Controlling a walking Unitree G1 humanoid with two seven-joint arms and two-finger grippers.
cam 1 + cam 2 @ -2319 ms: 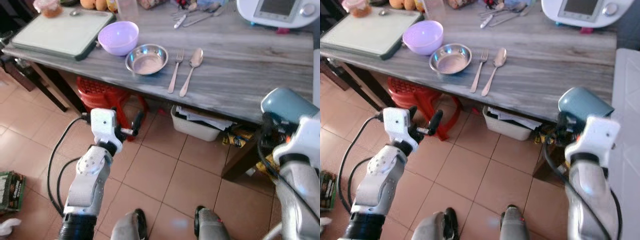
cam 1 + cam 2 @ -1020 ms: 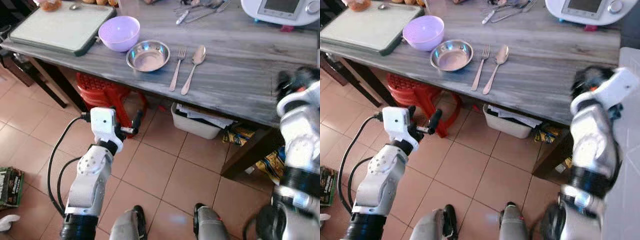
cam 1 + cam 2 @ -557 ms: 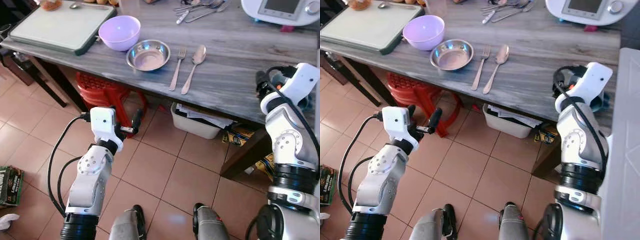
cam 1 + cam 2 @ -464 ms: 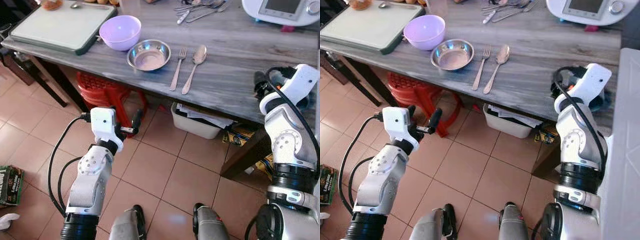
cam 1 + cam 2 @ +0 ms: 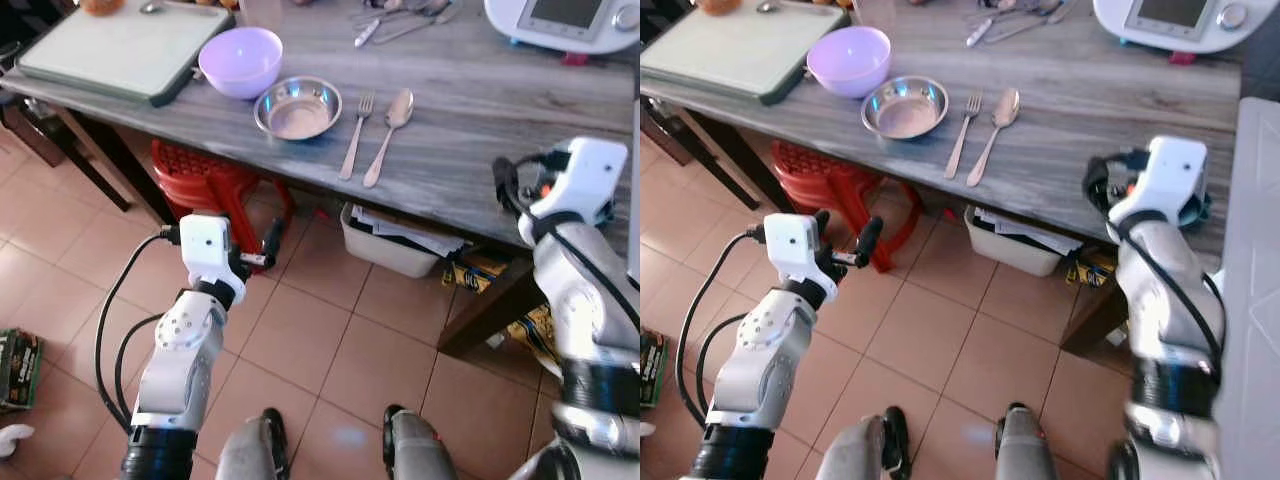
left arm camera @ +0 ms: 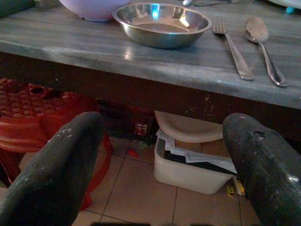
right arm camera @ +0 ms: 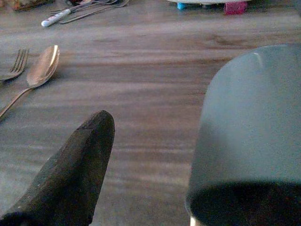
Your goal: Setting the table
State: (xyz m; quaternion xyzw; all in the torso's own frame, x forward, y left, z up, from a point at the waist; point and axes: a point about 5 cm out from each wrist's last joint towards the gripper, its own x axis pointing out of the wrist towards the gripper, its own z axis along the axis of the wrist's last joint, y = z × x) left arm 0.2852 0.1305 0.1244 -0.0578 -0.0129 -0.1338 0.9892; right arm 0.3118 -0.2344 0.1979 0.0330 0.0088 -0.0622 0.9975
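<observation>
On the grey wooden table (image 5: 470, 110) a steel bowl (image 5: 297, 107) stands beside a purple bowl (image 5: 240, 58), with a fork (image 5: 352, 135) and a spoon (image 5: 385, 135) to their right. My right wrist (image 5: 578, 172) is over the table's front right edge. In the right wrist view a blue-grey cup (image 7: 249, 127) covers one side of my right gripper (image 7: 164, 122). The one finger (image 7: 80, 169) that shows stands well apart from the cup. Whether the cup rests on the table I cannot tell. My left gripper (image 6: 162, 122) is open and empty, in front of the table's edge.
A pale cutting board (image 5: 120, 50) lies at the table's far left, loose cutlery (image 5: 400, 18) and a white appliance (image 5: 570, 20) at the back. Under the table are a red stool (image 5: 205, 185) and a white bin (image 5: 395, 245). A black cable (image 5: 108, 320) loops from my left arm.
My right arm has swung the cup from in front of the table to over its front right edge, then shifted slightly left. The left arm has stayed put.
</observation>
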